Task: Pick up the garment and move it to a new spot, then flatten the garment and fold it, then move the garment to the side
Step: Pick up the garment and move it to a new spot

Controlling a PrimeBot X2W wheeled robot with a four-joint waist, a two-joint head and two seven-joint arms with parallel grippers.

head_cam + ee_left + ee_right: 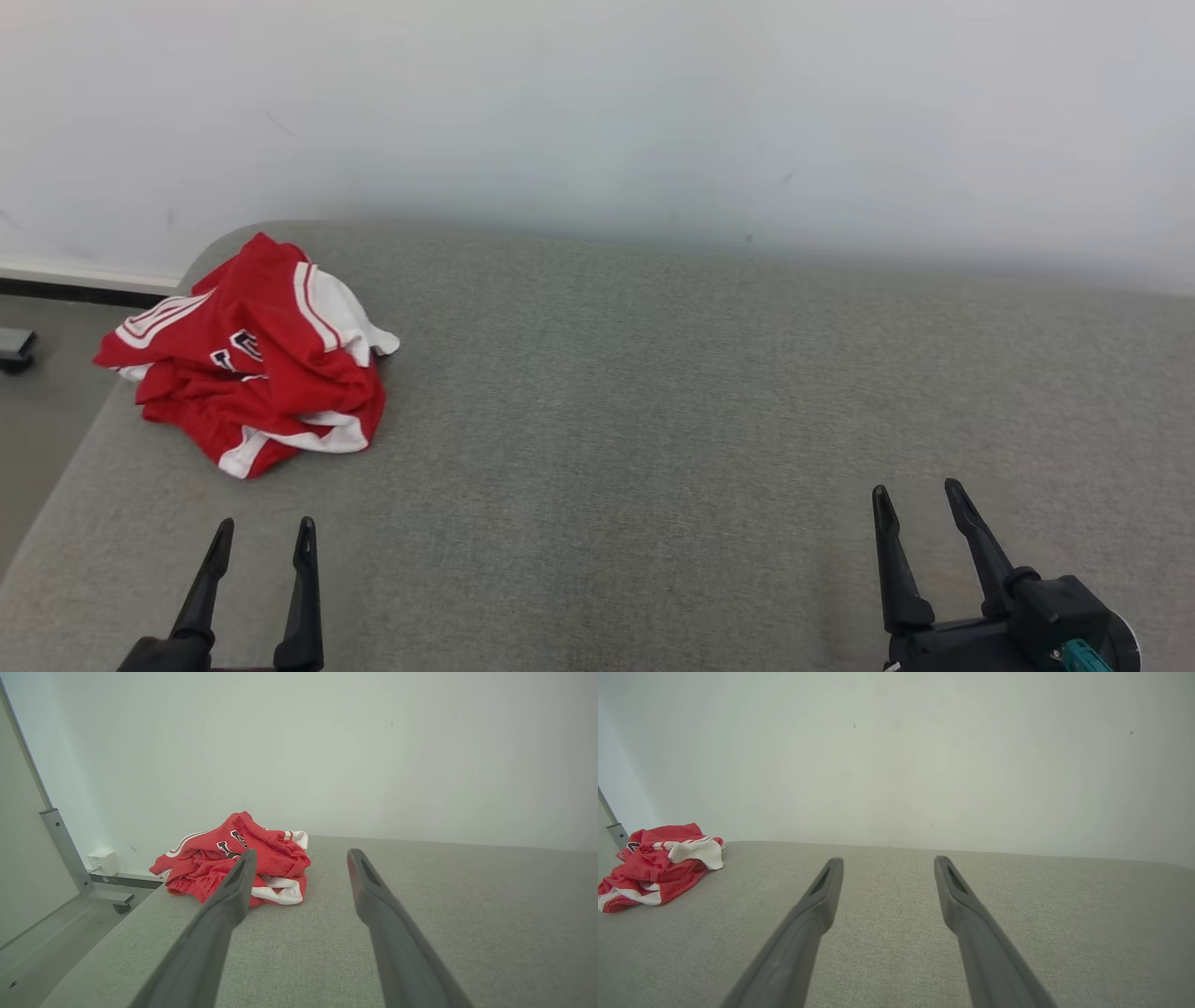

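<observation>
Both arms hover at the near edge of the grey fabric tabletop (653, 420), fingers pointing toward the far wall. The left gripper (265, 525) hovers with its jaws wide and empty, and the right gripper (916, 487) does likewise, slightly tilted. The crumpled red-and-white garment (252, 364) lies at the far left corner, beyond the left gripper and apart from it.

Grey fabric-covered worktop (709, 420), rounded far-left corner, set against plain white wall (597, 112). Beyond left edge: grey floor (37, 420), dark skirting strip (84, 291), small dark object (14, 347) on floor. Metal post (63, 851) with foot, near white wall box (103, 862).
</observation>
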